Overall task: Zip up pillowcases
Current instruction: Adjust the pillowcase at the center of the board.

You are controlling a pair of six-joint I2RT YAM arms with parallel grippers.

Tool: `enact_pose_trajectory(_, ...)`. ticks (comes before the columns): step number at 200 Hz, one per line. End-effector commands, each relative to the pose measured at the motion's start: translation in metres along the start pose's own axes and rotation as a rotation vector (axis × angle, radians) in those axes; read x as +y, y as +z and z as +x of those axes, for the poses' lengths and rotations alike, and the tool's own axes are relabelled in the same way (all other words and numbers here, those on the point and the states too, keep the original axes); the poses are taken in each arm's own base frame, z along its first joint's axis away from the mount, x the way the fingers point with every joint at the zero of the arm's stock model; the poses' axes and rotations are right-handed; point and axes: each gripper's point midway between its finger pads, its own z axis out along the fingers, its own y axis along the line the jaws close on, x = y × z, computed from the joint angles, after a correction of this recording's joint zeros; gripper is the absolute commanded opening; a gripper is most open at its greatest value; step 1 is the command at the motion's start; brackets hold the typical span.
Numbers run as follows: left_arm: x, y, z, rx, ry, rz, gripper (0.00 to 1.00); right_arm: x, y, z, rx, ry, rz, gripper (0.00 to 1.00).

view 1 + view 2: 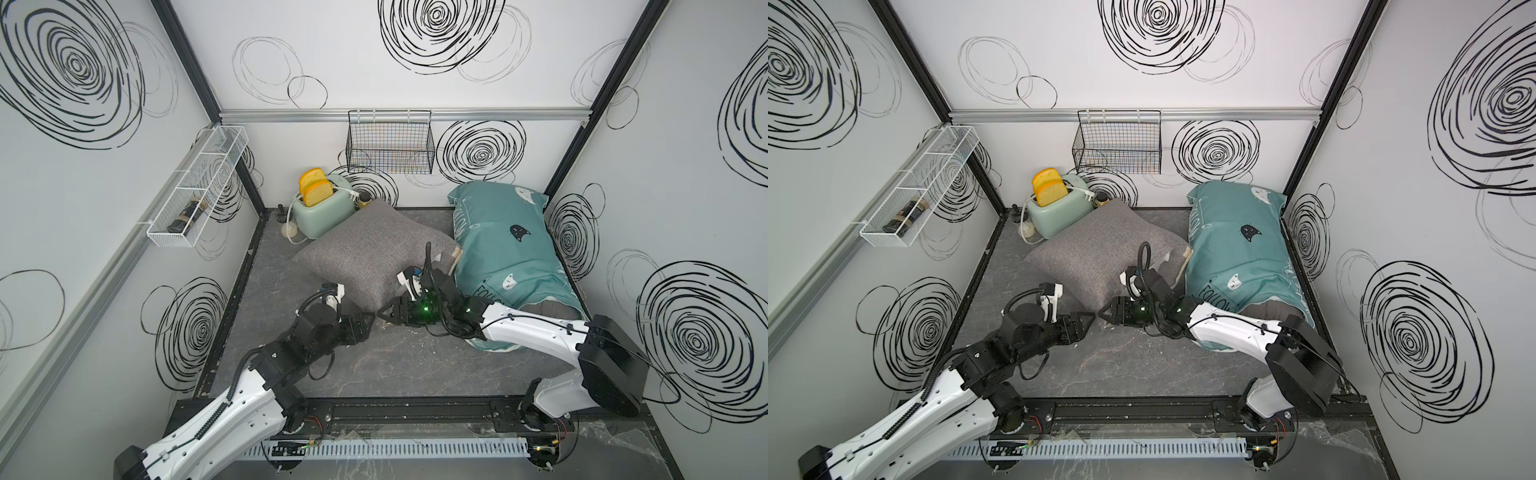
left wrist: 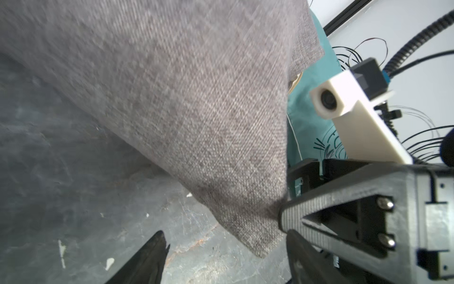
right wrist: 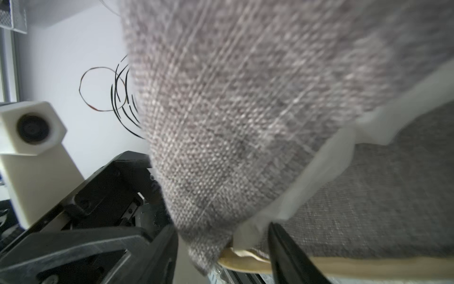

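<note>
In a top view the grey pillowcase lies mid-counter, with the teal pillowcase just beside it at 3 o'clock. The left fingers and right fingers meet at its 6 o'clock corner.

Left wrist: the left fingers are spread wide, the corner loose between them.

Right wrist: the right fingers are half-spread and flank the corner, touching it. I cannot tell whether they clamp it.

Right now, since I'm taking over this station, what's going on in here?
Both arms meet at the near corner of the grey pillowcase. The right end effector has its jaws apart on either side of that corner, where the opening shows pale lining; it is not clamped yet. The left end effector is open next to it, holding nothing. The teal pillowcase lies beside the grey one, its near end gaping open.
</note>
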Motion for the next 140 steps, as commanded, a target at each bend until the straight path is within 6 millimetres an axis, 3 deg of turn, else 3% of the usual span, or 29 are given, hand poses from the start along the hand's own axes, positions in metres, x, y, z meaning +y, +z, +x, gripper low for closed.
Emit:
enact_pose_trajectory(1, -0.010, 0.001, 0.006, 0.022, -0.086, 0.088, 0.78, 0.023, 0.001, -0.006, -0.011, 0.000, -0.083, 0.51)
enact_pose_trajectory(84, 0.000, 0.008, -0.001, -0.046, -0.104, 0.076, 0.65, 0.024, -0.009, -0.026, -0.086, -0.013, -0.079, 0.09)
enact_pose_trajectory(112, -0.002, 0.003, -0.023, -0.172, 0.087, 0.015, 0.65, 0.026, -0.018, -0.038, -0.118, -0.007, -0.099, 0.00)
enact_pose_trajectory(140, -0.017, -0.003, -0.031, -0.244, 0.330, -0.086, 0.68, 0.023, -0.031, -0.053, -0.142, 0.007, -0.102, 0.00)
